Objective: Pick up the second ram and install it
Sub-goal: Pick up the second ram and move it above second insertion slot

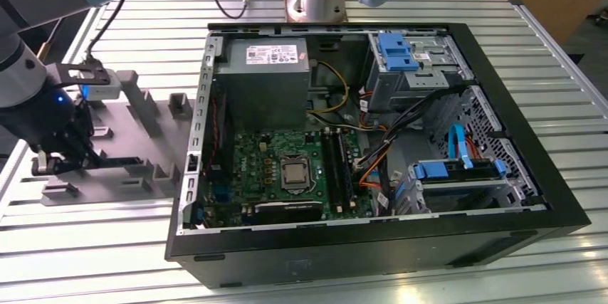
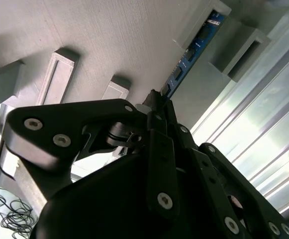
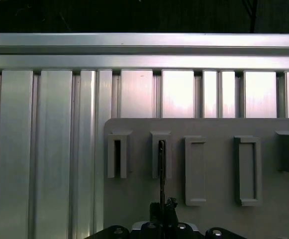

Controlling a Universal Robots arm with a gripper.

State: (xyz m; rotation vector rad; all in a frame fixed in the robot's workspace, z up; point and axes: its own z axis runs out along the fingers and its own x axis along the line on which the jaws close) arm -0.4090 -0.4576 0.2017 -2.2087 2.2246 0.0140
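Grey plastic fixture [image 1: 133,140] right under the pincer [image 1: 59,164], on a table [image 1: 95,247] of shiny metal slats. Hangs down from a grey and blue arm [image 1: 24,69] at the exterior view's left. Squeezed narrow on the second ram [image 2: 190,54], with black fingers [image 2: 159,144] pressing both flat sides of its near end in the second wrist view. Sits in the fixture, standing on its thin edge, blue-green with small dark chips, and runs straight out from the pincer. In the first wrist view, just one thin dark line for the second ram [image 3: 161,167], right ahead of the fingertips, with its far end tucked into a slotted grey block [image 3: 155,154] and more such blocks on both sides.

Well away from the pincer, toward the exterior view's right: a big black computer case [image 1: 332,258], lying open. Inside, on the side nearest the pincer, a grey power box [image 1: 261,80] and a green board [image 1: 256,161]. Then long black slots [image 1: 332,165] on that board. Then blue drive holders [image 1: 394,51], farthest from the pincer.
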